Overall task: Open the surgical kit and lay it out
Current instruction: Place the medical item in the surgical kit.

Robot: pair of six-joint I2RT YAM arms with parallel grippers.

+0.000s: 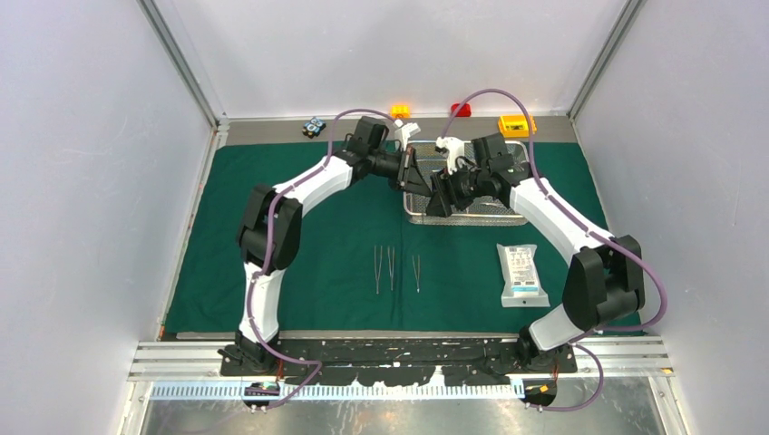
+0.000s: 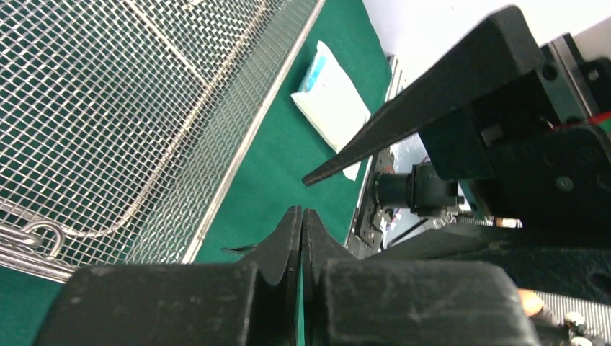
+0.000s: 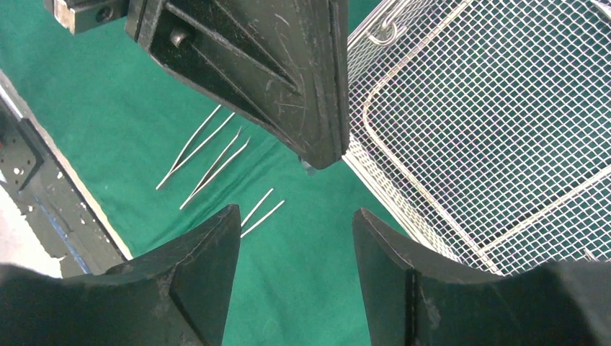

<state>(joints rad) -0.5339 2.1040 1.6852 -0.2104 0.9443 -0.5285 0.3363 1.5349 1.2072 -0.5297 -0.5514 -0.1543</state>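
Note:
The dark green drape (image 1: 317, 227) lies spread flat on the table. The steel wire-mesh tray (image 1: 476, 217) stands on it at the back middle; a silver tool lies in it. Three slim silver forceps and tweezers (image 1: 391, 268) lie side by side in front of it, also in the right wrist view (image 3: 209, 155). The flat white pouch (image 1: 521, 275) lies to the right (image 2: 328, 97). My left gripper (image 1: 410, 177) (image 2: 301, 214) is shut and empty at the tray's left edge. My right gripper (image 1: 442, 195) (image 3: 295, 216) is open and empty beside it, over the drape.
A small yellow box (image 1: 514, 125), a red block (image 1: 461, 110), an orange block (image 1: 400, 111) and a small dark object (image 1: 314, 126) sit along the back edge beyond the drape. The two grippers are very close together; the left one (image 3: 274, 65) hangs just ahead of the right.

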